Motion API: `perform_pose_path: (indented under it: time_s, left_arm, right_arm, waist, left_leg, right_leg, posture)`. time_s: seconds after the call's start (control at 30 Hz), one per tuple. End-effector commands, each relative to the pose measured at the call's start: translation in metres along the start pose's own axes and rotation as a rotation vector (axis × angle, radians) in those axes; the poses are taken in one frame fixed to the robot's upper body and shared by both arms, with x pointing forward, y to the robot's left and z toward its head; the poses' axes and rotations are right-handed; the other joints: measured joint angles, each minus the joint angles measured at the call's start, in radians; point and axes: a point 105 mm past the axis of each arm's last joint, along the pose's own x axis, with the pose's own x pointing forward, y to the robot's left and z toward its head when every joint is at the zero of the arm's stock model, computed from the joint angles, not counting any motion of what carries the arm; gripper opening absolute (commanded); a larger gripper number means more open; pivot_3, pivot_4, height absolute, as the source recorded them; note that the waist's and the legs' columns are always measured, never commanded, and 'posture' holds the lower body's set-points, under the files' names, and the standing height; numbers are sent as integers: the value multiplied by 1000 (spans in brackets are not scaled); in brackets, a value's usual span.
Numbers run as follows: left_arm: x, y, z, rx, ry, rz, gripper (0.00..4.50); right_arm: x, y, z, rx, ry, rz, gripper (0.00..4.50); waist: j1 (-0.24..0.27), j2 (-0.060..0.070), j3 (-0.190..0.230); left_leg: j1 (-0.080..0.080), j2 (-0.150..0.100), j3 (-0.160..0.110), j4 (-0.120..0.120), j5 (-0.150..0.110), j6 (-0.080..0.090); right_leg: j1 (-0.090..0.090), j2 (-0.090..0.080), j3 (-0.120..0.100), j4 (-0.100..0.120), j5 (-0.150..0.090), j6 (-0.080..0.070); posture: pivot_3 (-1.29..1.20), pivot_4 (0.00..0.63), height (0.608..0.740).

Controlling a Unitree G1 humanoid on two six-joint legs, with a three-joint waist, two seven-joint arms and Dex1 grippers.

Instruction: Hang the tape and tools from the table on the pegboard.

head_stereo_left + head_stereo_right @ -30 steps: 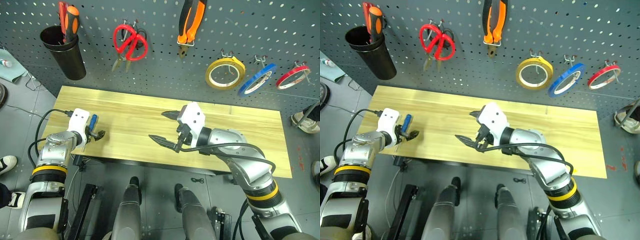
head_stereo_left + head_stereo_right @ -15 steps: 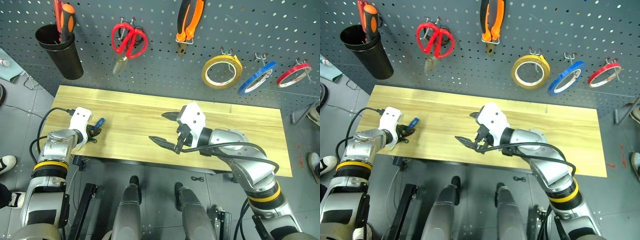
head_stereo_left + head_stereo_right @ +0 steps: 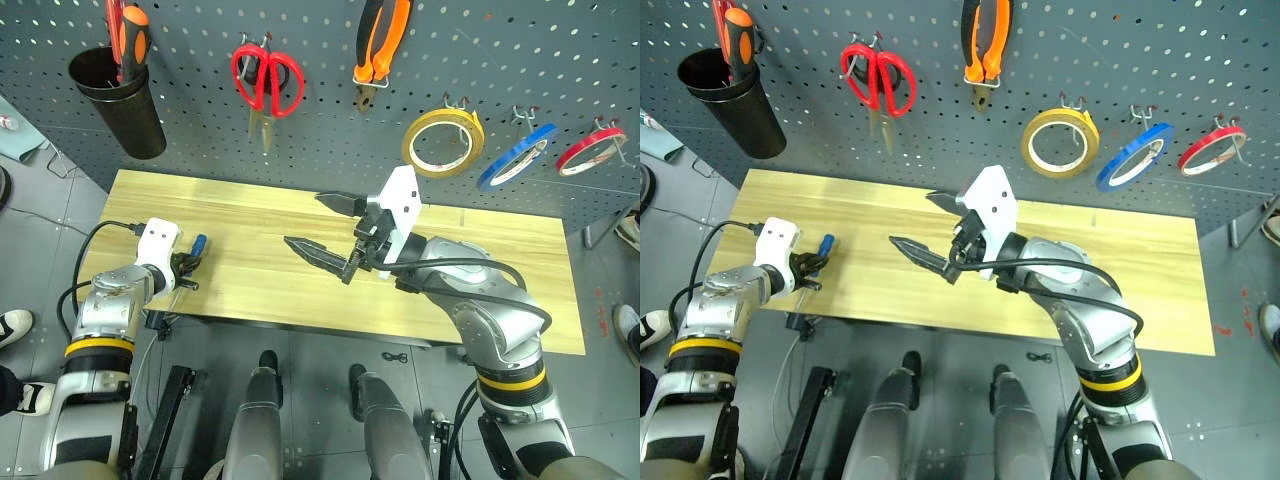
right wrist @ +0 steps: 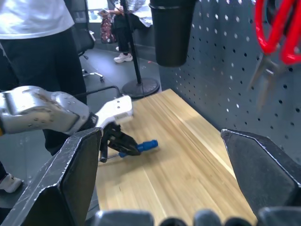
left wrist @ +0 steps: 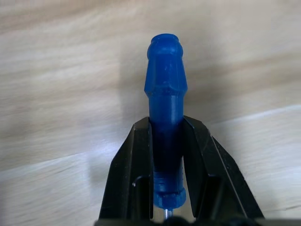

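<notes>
The left gripper (image 5: 167,141) has its black fingers clamped on the screwdriver (image 5: 166,106), a small ribbed blue plastic handle, at the near left of the table (image 3: 500,260), pale grained wood. Over mid-table the right gripper (image 3: 322,224) hangs with pointed fingers wide apart, empty. Beyond, on the perforated grey pegboard (image 3: 560,60), hang red-looped scissors (image 3: 265,80), orange-and-black pliers (image 3: 378,45) and the yellow tape (image 3: 442,142) ring.

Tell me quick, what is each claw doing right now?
Left claw: closed on the blue-handled screwdriver.
Right claw: open, holding nothing.
</notes>
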Motion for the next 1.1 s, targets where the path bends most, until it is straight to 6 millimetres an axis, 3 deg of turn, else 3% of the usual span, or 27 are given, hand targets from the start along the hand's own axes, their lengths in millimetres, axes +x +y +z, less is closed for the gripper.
perform_pose_path:
  time_s: [0.03,0.13,0.3,0.5,0.67,1.1]
  left_arm:
    - [-26,-7,45,-10,-187,-21,410]
    - [-45,-26,65,23,-267,-75,410]
    - [-79,-49,128,49,-540,-66,410]
    - [-94,-39,187,42,-720,29,410]
    - [-107,-28,229,22,-864,90,410]
    - [-114,-15,301,28,-1124,177,410]
  right_arm:
    - [-14,-6,22,-28,-78,-30,4500]
    - [-20,-13,32,-15,-110,-44,4500]
    - [-23,-21,73,62,-234,-18,4500]
    - [-16,-29,105,87,-325,17,4500]
    - [-9,-38,120,79,-384,19,4500]
    - [0,-40,131,22,-433,13,4500]
  waist:
    - [0,0,0]
    - [-1,0,0]
    - [-1,0,0]
    - [0,-4,-5]
    - [7,-8,-17]
    - [37,-16,-43]
  left_leg:
    - [-1,0,0,0,0,0]
    - [-1,0,0,-1,0,0]
    - [-1,0,1,-1,0,0]
    - [-1,0,0,0,0,0]
    - [-7,-1,-1,0,0,0]
    - [-14,2,-5,0,5,-8]
  right_leg:
    - [0,0,0,-1,0,0]
    - [0,0,-1,-1,0,0]
    - [0,0,0,-2,1,1]
    - [1,0,-1,-4,2,2]
    - [1,-1,-3,-11,10,-3]
    - [0,-2,-18,-12,13,-6]
  posture:
    - [90,443,740]
    - [107,440,740]
    - [135,417,740]
    - [165,344,740]
    - [181,294,740]
    - [159,241,740]
